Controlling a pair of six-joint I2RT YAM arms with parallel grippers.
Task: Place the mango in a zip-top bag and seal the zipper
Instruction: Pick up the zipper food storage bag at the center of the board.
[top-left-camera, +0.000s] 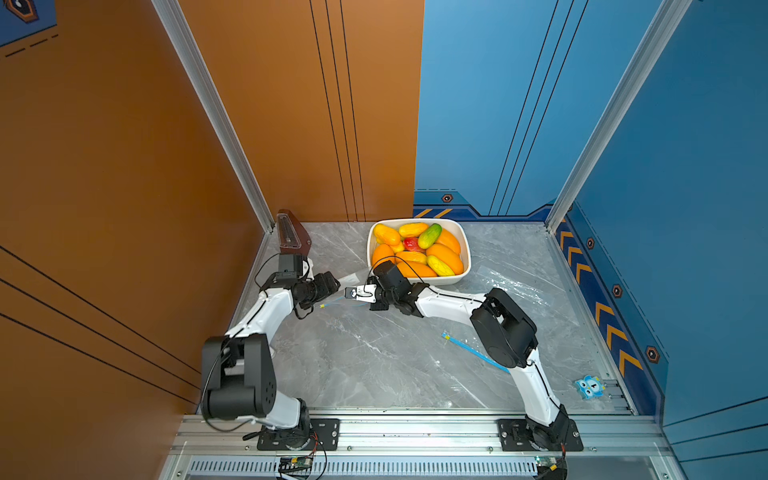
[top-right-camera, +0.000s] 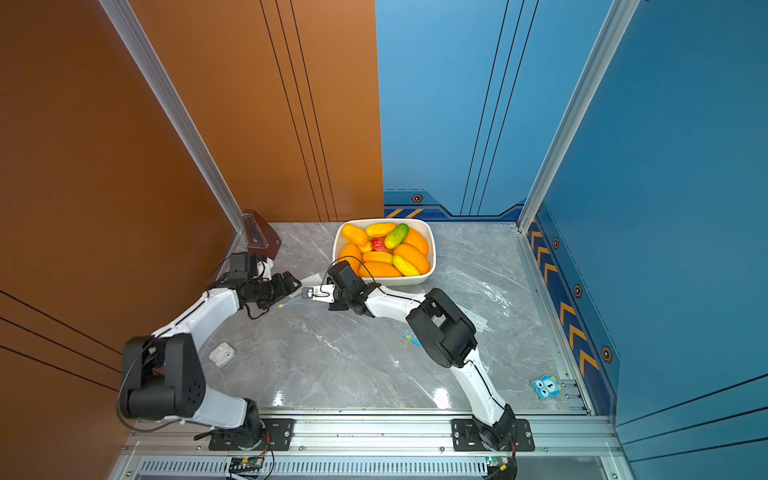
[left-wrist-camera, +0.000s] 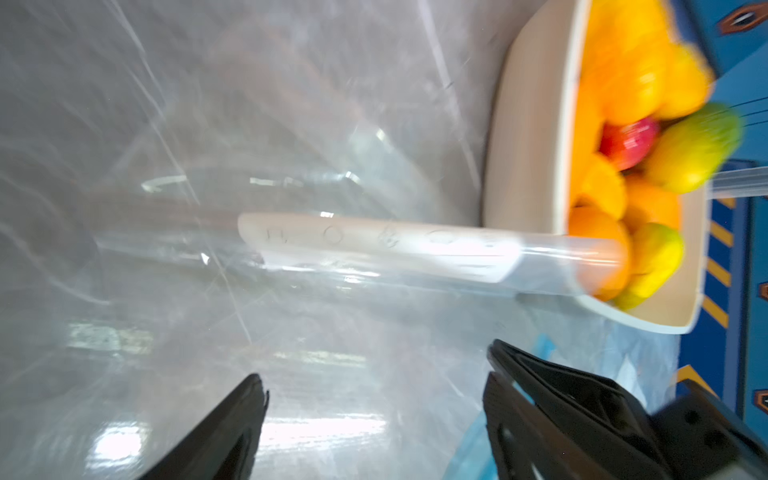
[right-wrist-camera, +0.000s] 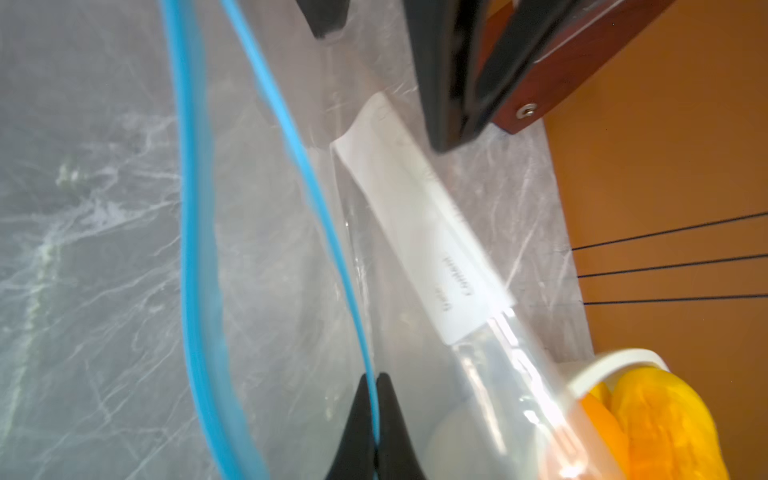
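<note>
Bag, limp slippery film, pinched at its stiffer blue zipper by closed right gripper; left gripper gapes empty; mangoes, likely firm and smooth, sit in bowl.

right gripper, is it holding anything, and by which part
The right gripper is shut on the zip-top bag, pinching one side of its blue zipper strip. The left gripper is open, gripping nothing.
</note>
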